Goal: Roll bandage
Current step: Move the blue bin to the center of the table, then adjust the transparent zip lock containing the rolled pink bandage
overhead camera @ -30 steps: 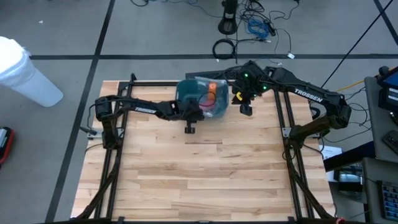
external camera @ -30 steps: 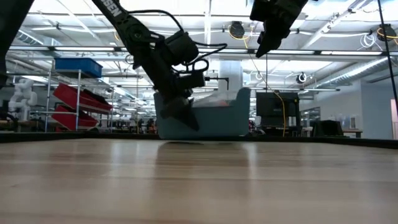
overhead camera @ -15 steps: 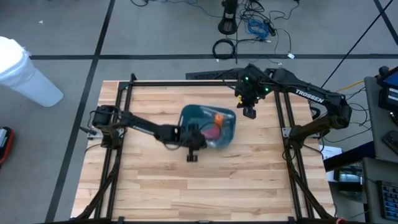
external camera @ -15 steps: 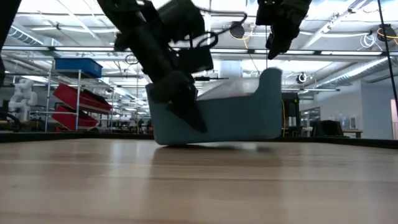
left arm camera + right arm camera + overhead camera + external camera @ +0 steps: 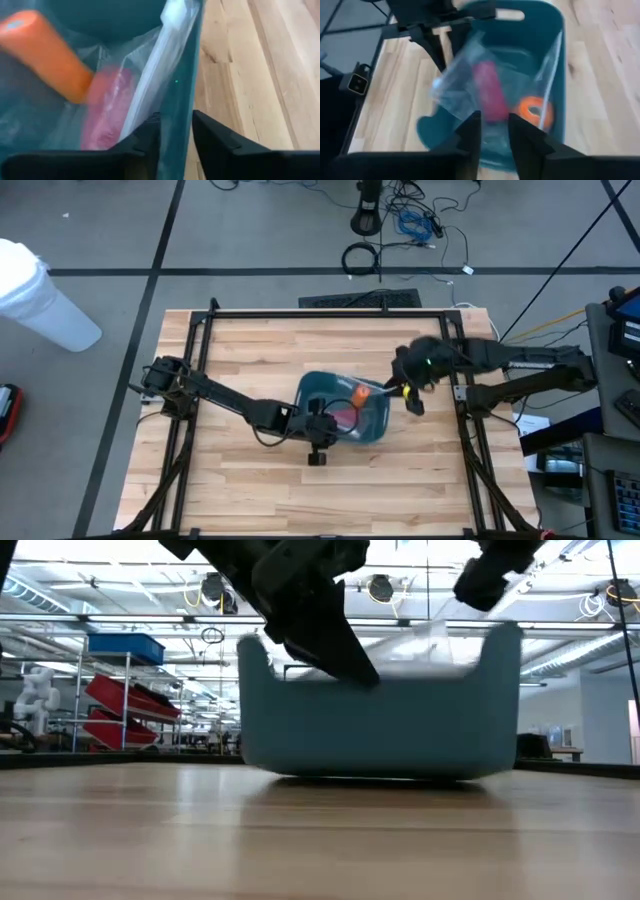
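Observation:
A teal bin [image 5: 382, 430] stands with its bottom on the wooden table, a little right of the middle. Inside lie an orange roll [image 5: 45, 55], a pink rolled bandage [image 5: 107, 110] and a clear plastic bag [image 5: 460, 85]. My left gripper [image 5: 176, 135] reaches in from the table's left and sits over the bin's near-left rim. My right gripper [image 5: 412, 402] hovers just beyond the bin's right end, above the rim, its fingers a little apart with nothing between them. In the right wrist view it looks down into the bin. My left gripper straddles the bin's side wall [image 5: 179, 107] at the rim, one finger inside the bin and one outside. The wall fills the gap between them. The fingers slant down from the table's left. The bin sits level on the table [image 5: 380, 772].
Black frame rails run along the table's left side [image 5: 185, 440] and right side [image 5: 470, 450]. Bare wood lies open between the bin and the near edge [image 5: 330, 500], and across the far half of the table.
My left gripper has swung from the far middle toward the near edge and to the right, dragging the bin along the table; the bin tipped on the way and now stands level. My right gripper has come from the far edge toward the near right, beside the bin.

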